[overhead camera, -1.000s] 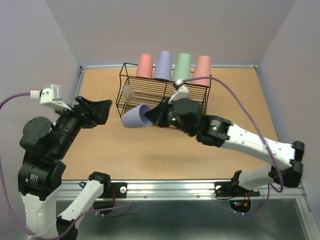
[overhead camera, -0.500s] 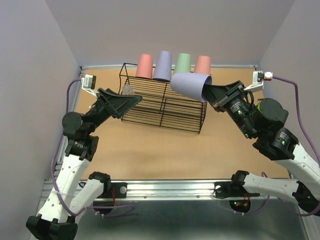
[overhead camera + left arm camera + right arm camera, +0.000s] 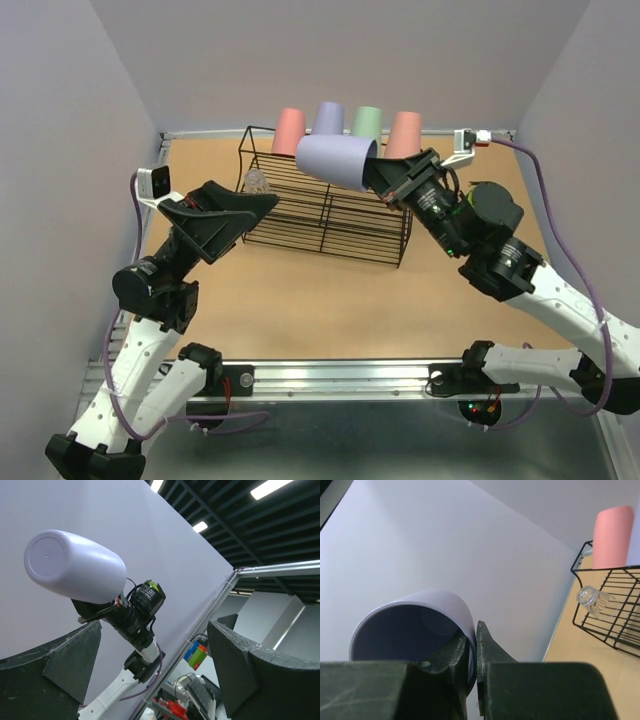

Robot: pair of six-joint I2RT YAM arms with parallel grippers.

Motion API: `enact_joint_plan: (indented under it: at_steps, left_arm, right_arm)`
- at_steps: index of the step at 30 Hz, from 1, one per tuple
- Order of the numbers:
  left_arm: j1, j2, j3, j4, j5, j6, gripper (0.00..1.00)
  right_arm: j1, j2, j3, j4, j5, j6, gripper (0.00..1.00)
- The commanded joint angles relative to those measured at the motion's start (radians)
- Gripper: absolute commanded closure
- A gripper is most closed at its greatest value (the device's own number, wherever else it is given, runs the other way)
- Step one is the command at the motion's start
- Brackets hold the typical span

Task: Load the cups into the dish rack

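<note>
Lavender cup (image 3: 337, 160): rim pinched by right gripper (image 3: 380, 178), held sideways above rack (image 3: 300, 215), 12 o'clock. Left gripper (image 3: 240, 213): released, spread wide, 9 o'clock.

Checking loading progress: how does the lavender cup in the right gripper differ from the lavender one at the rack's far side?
The held lavender cup lies sideways in the air over the dish rack; the racked lavender cup stands on end at its far side. The right gripper pinches the held cup's rim; no gripper touches the racked one. Both are lavender, handleless tumblers.
</note>
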Motion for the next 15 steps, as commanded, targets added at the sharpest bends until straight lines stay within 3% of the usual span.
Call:
enact_joint_plan:
  at_steps: [1, 9, 15]
  left_arm:
    - [-0.012, -0.035, -0.025, 0.043, -0.088, 0.032, 0.02]
    - [-0.015, -0.039, -0.022, -0.074, -0.113, 0.121, 0.04]
    - [-0.016, -0.069, -0.043, -0.165, -0.222, 0.171, 0.04]
  right_arm:
    - [0.004, 0.041, -0.002, 0.184, -0.093, 0.035, 1.00]
    - [0.005, 0.126, -0.027, 0.356, -0.207, 0.099, 1.00]
    - [0.004, 0.167, -0.025, 0.374, -0.240, 0.121, 1.00]
